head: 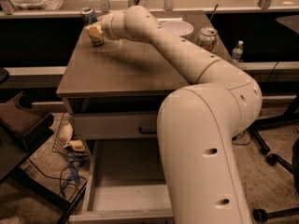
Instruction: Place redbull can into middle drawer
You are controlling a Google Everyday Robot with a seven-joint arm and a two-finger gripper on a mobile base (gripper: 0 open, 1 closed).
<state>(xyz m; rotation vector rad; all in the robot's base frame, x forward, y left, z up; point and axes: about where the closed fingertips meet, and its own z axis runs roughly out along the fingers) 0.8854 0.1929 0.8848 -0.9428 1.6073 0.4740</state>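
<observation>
The redbull can (pixel 88 17), slim with a silver top, stands upright at the far left corner of the brown cabinet top (pixel 126 69). My gripper (pixel 95 32) is at the can's lower body, reaching in from the right, and covers part of it. The middle drawer (pixel 126 169) is pulled out below, at the bottom of the view. Its flat grey floor is bare where it shows. My arm's big lower link (pixel 205 153) hides the drawer's right side.
A fatter white-and-green can (pixel 206 36) and a white bowl (pixel 177 28) stand at the back right of the top. A closed drawer front with a black handle (pixel 146 131) lies above the open drawer. Cables and clutter (pixel 70 146) lie on the floor at left, chair legs (pixel 271 148) at right.
</observation>
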